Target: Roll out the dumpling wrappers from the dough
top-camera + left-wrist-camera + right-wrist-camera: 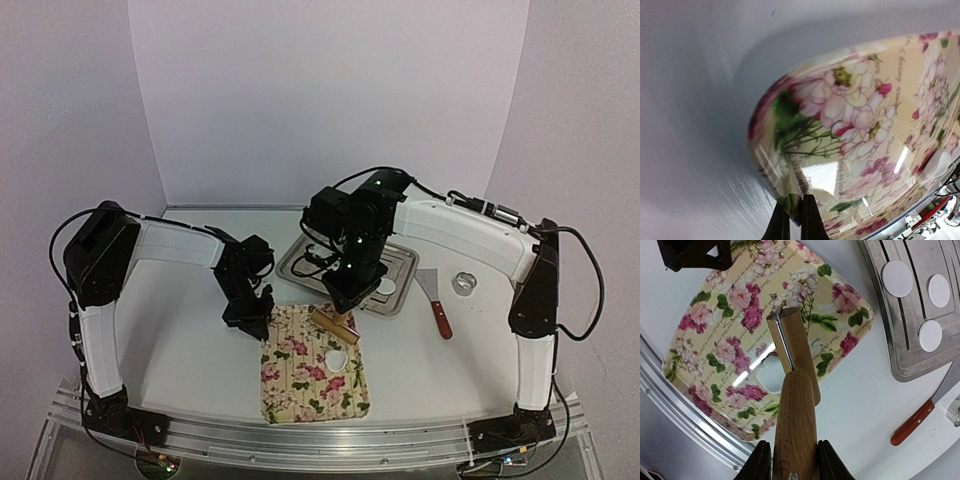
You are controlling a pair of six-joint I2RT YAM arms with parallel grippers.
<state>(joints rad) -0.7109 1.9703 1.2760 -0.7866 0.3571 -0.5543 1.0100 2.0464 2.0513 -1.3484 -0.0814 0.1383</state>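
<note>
A small flat white piece of dough lies on the floral mat. My right gripper is shut on the handle of a wooden rolling pin, whose roller hangs over the mat's far edge, just above the dough. My left gripper is shut on the mat's far left corner, which is lifted and curled. Three round white dumpling wrappers lie on the metal tray.
A scraper with a red handle lies right of the tray. Beyond it stands a metal ring cutter. An aluminium rail runs along the table's near edge, close to the mat.
</note>
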